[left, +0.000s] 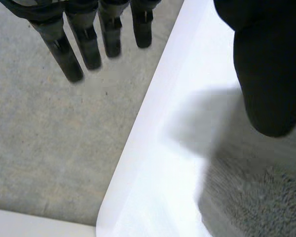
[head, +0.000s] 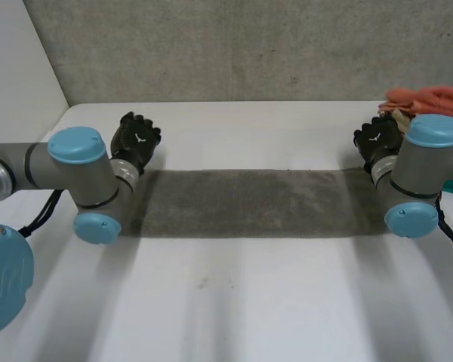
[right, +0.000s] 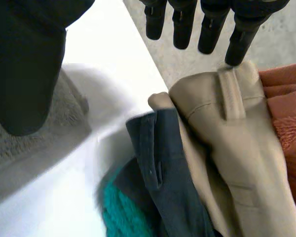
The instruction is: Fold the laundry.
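Here, the left hand [head: 136, 140] is wide: its fingers [left: 84, 47] run straight, well apart from the thumb [left: 269, 74], and they hold nothing. The fingertips reach past the bench [head: 234, 302] edge, over the grey floor [left: 54, 138]; the thumb stands over the far left corner of the grey towel [head: 249, 202], though contact with the cloth cannot be judged from the wrist view.

The right hand [head: 377, 139] is likewise wide, its straight fingers [right: 207, 27] gripping nothing. Its thumb is above the towel's right end, and its fingertips are at the top of a tan garment [right: 237, 143].

The towel lies flat on the bench as a long strip between the two arms.

Beside its right end, apart from it, laundry is heaped at the bench's far right corner: the tan garment, a dark blue garment [right: 163, 173] against it, teal cloth [right: 123, 212] beneath, and orange cloth [head: 430, 99] on the outer side.
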Controlling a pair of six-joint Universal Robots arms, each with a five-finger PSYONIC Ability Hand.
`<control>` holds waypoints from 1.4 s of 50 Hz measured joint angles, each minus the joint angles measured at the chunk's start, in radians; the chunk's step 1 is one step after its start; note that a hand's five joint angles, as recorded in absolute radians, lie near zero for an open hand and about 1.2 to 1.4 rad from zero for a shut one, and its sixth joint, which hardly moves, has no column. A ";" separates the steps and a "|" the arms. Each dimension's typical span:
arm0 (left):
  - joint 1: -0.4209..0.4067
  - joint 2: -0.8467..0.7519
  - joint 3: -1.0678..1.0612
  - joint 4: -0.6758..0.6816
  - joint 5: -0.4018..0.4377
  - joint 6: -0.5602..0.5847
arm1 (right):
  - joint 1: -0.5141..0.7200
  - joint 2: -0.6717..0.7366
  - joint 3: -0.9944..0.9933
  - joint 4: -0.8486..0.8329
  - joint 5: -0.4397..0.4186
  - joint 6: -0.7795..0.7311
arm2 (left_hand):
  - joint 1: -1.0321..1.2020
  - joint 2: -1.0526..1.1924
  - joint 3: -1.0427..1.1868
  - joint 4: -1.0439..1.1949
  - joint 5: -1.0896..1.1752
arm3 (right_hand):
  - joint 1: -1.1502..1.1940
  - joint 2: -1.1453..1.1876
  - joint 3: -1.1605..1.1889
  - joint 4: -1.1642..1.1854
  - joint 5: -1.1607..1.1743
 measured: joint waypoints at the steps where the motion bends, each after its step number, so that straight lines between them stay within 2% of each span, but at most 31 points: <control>1: -0.004 0.001 -0.002 0.000 -0.001 -0.001 | 0.003 -0.007 0.006 -0.001 0.001 0.005 | -0.005 -0.017 -0.023 -0.022 -0.019 | 0.000 -0.001 -0.006 -0.020 0.000; 9: -0.020 0.128 -0.128 -0.009 -0.014 -0.023 | 0.011 -0.204 0.216 0.016 -0.018 0.094 | -0.005 -0.040 -0.039 -0.039 -0.027 | 0.000 -0.001 -0.006 -0.038 0.000; 15: -0.013 0.308 -0.323 -0.009 -0.008 -0.119 | -0.042 -0.344 0.416 0.086 -0.089 0.161 | -0.005 -0.040 -0.039 -0.039 -0.027 | 0.003 0.002 -0.001 -0.035 0.004; 18: -0.009 0.375 -0.401 -0.007 -0.001 -0.179 | -0.073 -0.369 0.462 0.115 -0.120 0.181 | -0.005 -0.040 -0.039 -0.039 -0.027 | 0.004 0.018 0.020 -0.014 0.016; 23: -0.005 0.461 -0.507 0.000 0.021 -0.267 | -0.151 -0.404 0.556 0.160 -0.223 0.223 | -0.005 -0.040 -0.039 -0.039 -0.027 | 0.181 0.190 0.194 0.159 0.191; 30: -0.003 0.490 -0.571 0.005 0.047 -0.300 | -0.199 -0.402 0.599 0.140 -0.295 0.233 | -0.005 -0.040 -0.039 -0.039 -0.026 | 0.265 0.277 0.279 0.246 0.277; 33: -0.002 0.488 -0.579 0.005 0.051 -0.300 | -0.205 -0.389 0.602 0.113 -0.302 0.232 | -0.005 -0.040 -0.039 -0.039 -0.026 | 0.382 0.400 0.398 0.363 0.381; 34: -0.002 0.486 -0.581 0.005 0.051 -0.299 | -0.206 -0.383 0.603 0.100 -0.303 0.232 | -0.005 -0.040 -0.039 -0.039 -0.027 | 0.508 0.511 0.506 0.470 0.495; 35: -0.002 0.483 -0.583 0.005 0.051 -0.299 | -0.208 -0.372 0.603 0.077 -0.303 0.231 | -0.005 -0.040 -0.039 -0.039 -0.026 | 0.730 0.734 0.721 0.686 0.710; 36: -0.002 0.483 -0.583 0.005 0.051 -0.299 | -0.208 -0.372 0.603 0.077 -0.303 0.231 | -0.005 -0.040 -0.039 -0.039 -0.026 | 0.730 0.734 0.721 0.686 0.710; 37: -0.002 0.481 -0.584 0.006 0.051 -0.298 | -0.209 -0.363 0.603 0.054 -0.301 0.230 | -0.005 -0.040 -0.039 -0.039 -0.027 | 0.881 0.912 0.896 0.853 0.878; 38: -0.002 0.479 -0.584 0.006 0.050 -0.297 | -0.211 -0.355 0.602 0.033 -0.296 0.228 | -0.005 -0.040 -0.039 -0.039 -0.026 | 0.901 0.965 0.951 0.920 0.933; 45: -0.005 0.481 -0.589 0.009 0.049 -0.296 | -0.250 -0.350 0.611 -0.010 -0.258 0.201 | -0.005 -0.040 -0.039 -0.039 -0.026 | 0.901 0.969 0.971 0.948 0.941; 49: -0.005 0.501 -0.600 0.010 0.048 -0.296 | -0.309 -0.380 0.624 -0.004 -0.228 0.135 | -0.005 -0.040 -0.039 -0.039 -0.027 | 0.902 0.969 0.971 0.948 0.965; 56: 0.000 0.570 -0.643 0.010 0.051 -0.298 | -0.438 -0.445 0.629 0.019 -0.174 -0.127 | -0.005 -0.040 -0.039 -0.039 -0.026 | 0.902 0.969 0.971 0.948 0.967; 59: 0.006 0.599 -0.662 0.010 0.051 -0.298 | -0.423 -0.457 0.623 0.015 -0.157 -0.185 | -0.005 -0.040 -0.039 -0.039 -0.026 | 0.902 0.969 0.971 0.948 0.968; 63: 0.014 0.622 -0.675 0.010 0.051 -0.298 | -0.344 -0.471 0.613 0.001 -0.149 -0.174 | -0.005 -0.040 -0.039 -0.039 -0.026 | 0.902 0.969 0.972 0.949 0.968; 65: 0.020 0.634 -0.681 0.010 0.051 -0.299 | -0.268 -0.487 0.606 -0.008 -0.145 -0.133 | -0.005 -0.040 -0.039 -0.039 -0.027 | 0.887 0.920 0.919 0.888 0.914; 67: 0.024 0.640 -0.686 0.010 0.050 -0.299 | -0.220 -0.499 0.605 -0.012 -0.145 -0.091 | -0.005 -0.040 -0.039 -0.039 -0.027 | 0.588 0.625 0.631 0.599 0.622; 70: 0.031 0.650 -0.697 0.010 0.050 -0.300 | -0.165 -0.514 0.612 -0.014 -0.149 -0.004 | -0.005 -0.040 -0.039 -0.039 -0.027 | 0.334 0.347 0.355 0.321 0.332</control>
